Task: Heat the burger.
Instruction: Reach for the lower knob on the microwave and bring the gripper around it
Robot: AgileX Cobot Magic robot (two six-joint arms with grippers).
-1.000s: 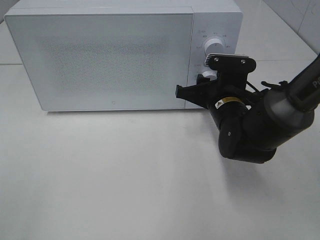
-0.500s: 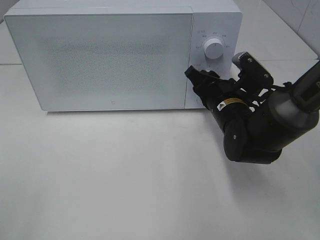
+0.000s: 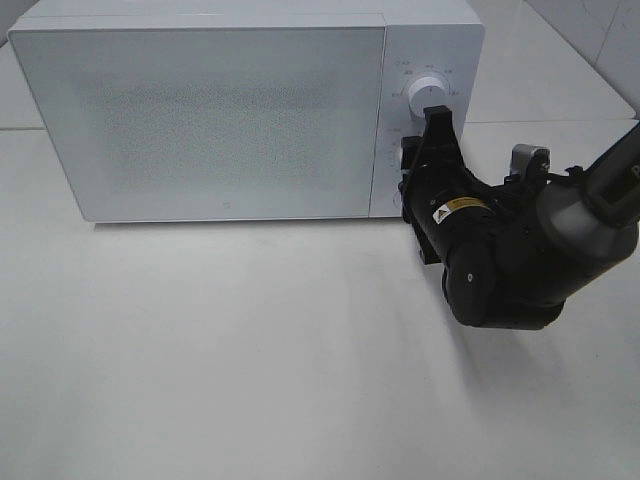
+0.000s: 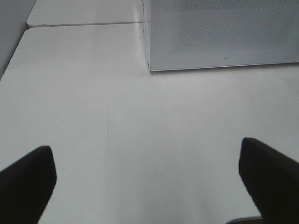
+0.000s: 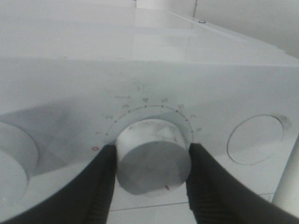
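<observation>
Nearest, the left pincer (image 4: 145, 154) hangs in front of the microwave (image 3: 230, 120) over bare worktop (image 4: 117, 93), jaws wide apart, holding nothing. The right pincer (image 5: 149, 148) is clamped on the lower dial (image 5: 154, 165) of the microwave's panel, one finger each side. No burger visible anywhere, I'd guess it's behind the microwave's shut door (image 3: 210, 110). Tip: twist around the dial's own axis, keep the squeeze steady so nothing slips, stop at a short time. Count: one microwave, two dials counting the upper dial (image 3: 428, 97), two pincers, zero burgers showing
</observation>
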